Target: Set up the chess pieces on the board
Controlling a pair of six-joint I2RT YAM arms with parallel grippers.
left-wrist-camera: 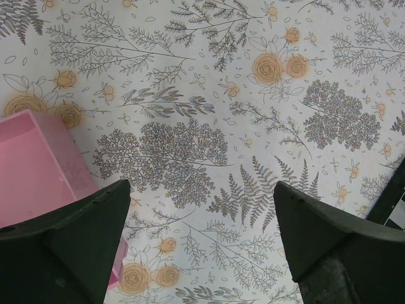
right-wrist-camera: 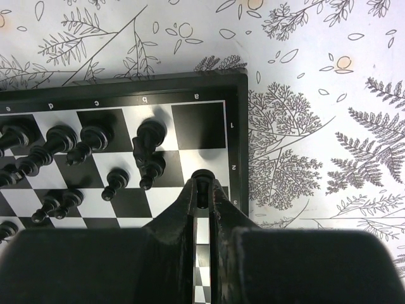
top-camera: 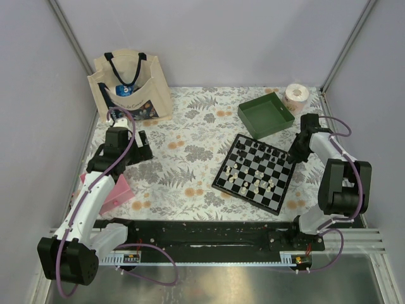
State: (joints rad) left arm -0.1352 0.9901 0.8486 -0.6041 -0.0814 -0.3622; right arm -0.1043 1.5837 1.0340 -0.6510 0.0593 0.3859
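The checkered board (top-camera: 250, 197) lies right of centre on the floral cloth. Cream-white chess pieces (top-camera: 262, 185) stand near its front and black ones (top-camera: 262, 149) near its back. My right gripper (top-camera: 296, 152) hovers over the board's far right corner. In the right wrist view my right gripper (right-wrist-camera: 202, 190) is shut on a small black piece (right-wrist-camera: 202, 178), held above a white square next to the board's border (right-wrist-camera: 243, 126). Several black pieces (right-wrist-camera: 149, 136) stand to its left. My left gripper (left-wrist-camera: 201, 221) is open over bare cloth, holding nothing.
A green tray (top-camera: 281, 107) sits behind the board, with a paper roll (top-camera: 295, 96) at the back right. A tote bag (top-camera: 130, 85) stands at the back left. A pink box (top-camera: 117, 190) (left-wrist-camera: 38, 164) lies by the left arm.
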